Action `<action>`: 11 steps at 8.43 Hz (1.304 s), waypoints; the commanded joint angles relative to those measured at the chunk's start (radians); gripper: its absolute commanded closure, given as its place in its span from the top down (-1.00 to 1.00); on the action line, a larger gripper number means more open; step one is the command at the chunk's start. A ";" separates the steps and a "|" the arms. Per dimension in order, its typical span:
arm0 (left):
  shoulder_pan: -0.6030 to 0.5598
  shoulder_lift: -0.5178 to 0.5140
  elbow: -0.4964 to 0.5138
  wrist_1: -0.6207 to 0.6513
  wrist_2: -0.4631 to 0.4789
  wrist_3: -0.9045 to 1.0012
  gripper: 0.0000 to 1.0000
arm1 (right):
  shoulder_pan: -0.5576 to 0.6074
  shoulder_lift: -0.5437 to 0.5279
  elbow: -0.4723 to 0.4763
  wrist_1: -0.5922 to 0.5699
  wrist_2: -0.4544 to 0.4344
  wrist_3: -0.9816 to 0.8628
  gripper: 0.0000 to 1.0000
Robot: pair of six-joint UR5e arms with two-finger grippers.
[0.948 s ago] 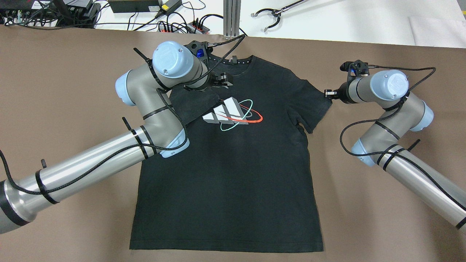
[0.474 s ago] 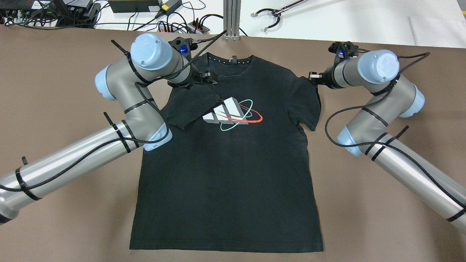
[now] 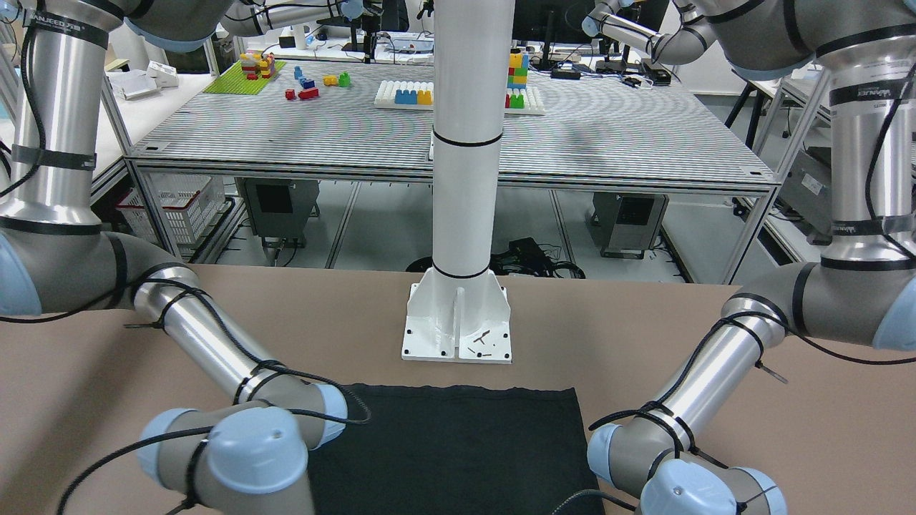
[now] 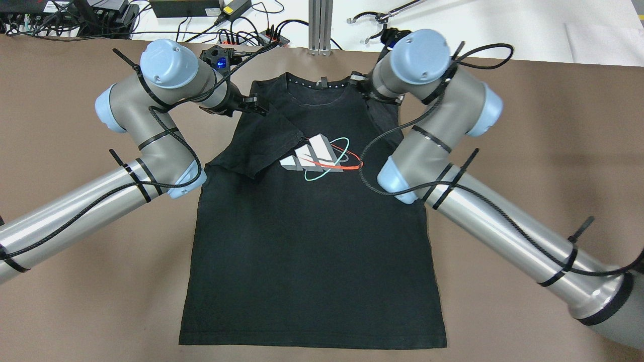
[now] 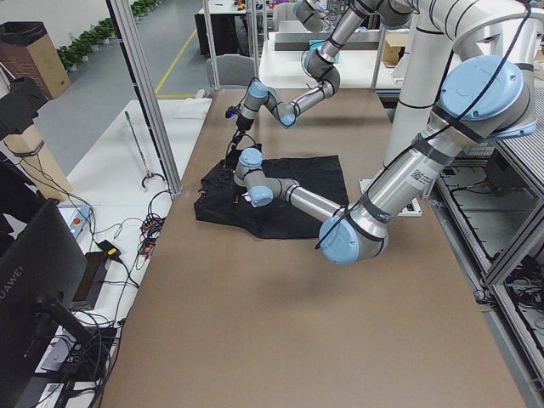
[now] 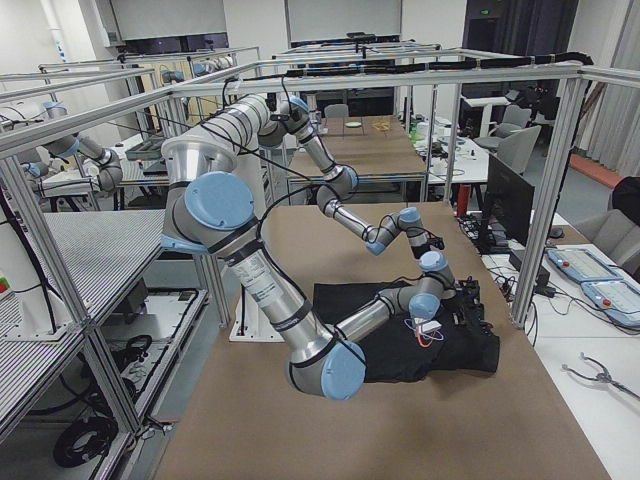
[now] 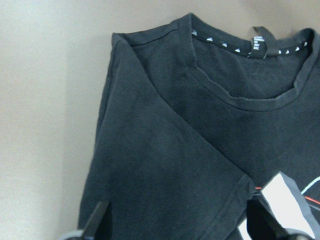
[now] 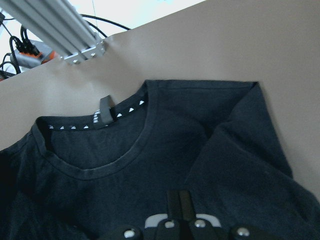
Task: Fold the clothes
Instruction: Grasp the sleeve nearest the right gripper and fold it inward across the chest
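The clothes are one black T-shirt (image 4: 312,241) with a white, red and teal logo, lying flat on the brown table, collar at the far side. Its hem shows in the front view (image 3: 444,443). The left sleeve (image 4: 261,146) lies folded in over the chest. My left gripper (image 4: 255,106) is open above the left shoulder; its fingers (image 7: 97,220) stand wide apart and hold nothing. My right gripper (image 4: 358,80) is shut on the right sleeve (image 8: 240,150), which is folded in beside the collar (image 8: 100,165).
A white pillar on a base plate (image 3: 458,329) stands at the robot's side of the table. Cables and power strips (image 4: 241,35), an aluminium post (image 4: 320,25) and a grabber tool (image 4: 377,20) lie beyond the far edge. Brown table (image 4: 528,151) surrounds the shirt.
My right gripper has carried the right sleeve inward over the shirt toward the collar. My left arm has drawn back to the left, leaving the left sleeve folded on the chest.
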 commanded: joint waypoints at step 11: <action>0.101 0.394 -0.527 -0.005 0.064 -0.369 0.91 | -0.277 -0.384 0.550 -0.064 -0.122 0.143 0.84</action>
